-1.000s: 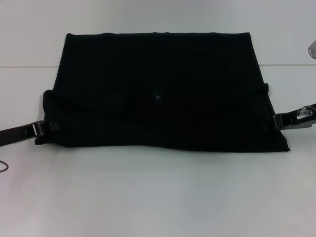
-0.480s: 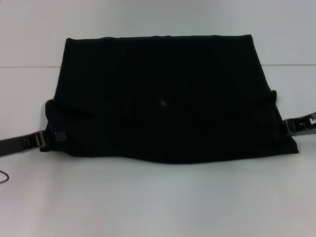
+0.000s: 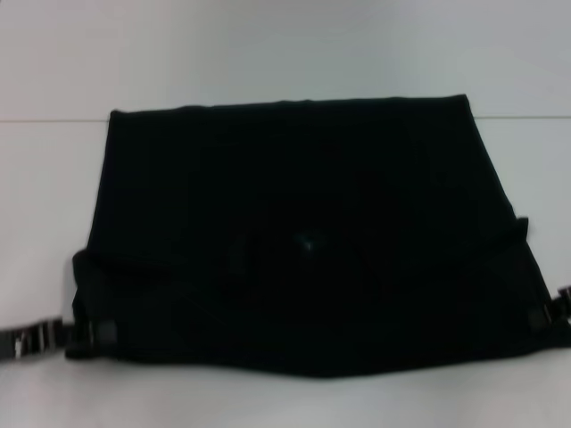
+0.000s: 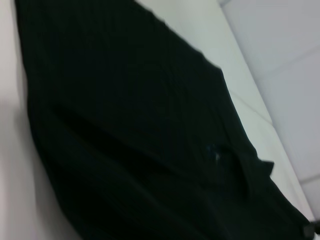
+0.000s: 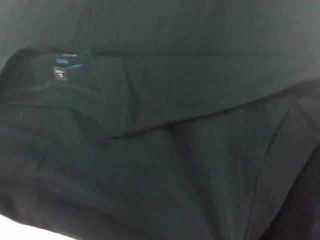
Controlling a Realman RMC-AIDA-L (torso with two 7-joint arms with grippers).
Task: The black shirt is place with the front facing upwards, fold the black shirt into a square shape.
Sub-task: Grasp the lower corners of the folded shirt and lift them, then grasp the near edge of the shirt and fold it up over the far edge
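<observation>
Black metal is showing at both near corners of the shirt: the left claw is pinching the cloth at the near left corner, its fingers closed over the hem, with the arm reaching in low from the left edge of the head view. The right claw is doing the same at the near right corner, clamped on the hem there, most of it running off the right edge.

Between the two claws the shirt is stretching wide across the white tabletop. It is lying as a broad dark slab, narrower at the far edge and flaring toward the near one, where the hem is sagging a little in the middle. At each near corner the cloth is bunching into a small fold just behind the grip.

A small pale speck, the neck label, is sitting near the middle of the shirt in the head view. The right wrist view is showing it closer: a small blue label tucked by the collar, with layers of cloth overlapping in long creases around it. In the left wrist view the shirt is filling most of the picture, with the pale tabletop running beyond its far edge.
</observation>
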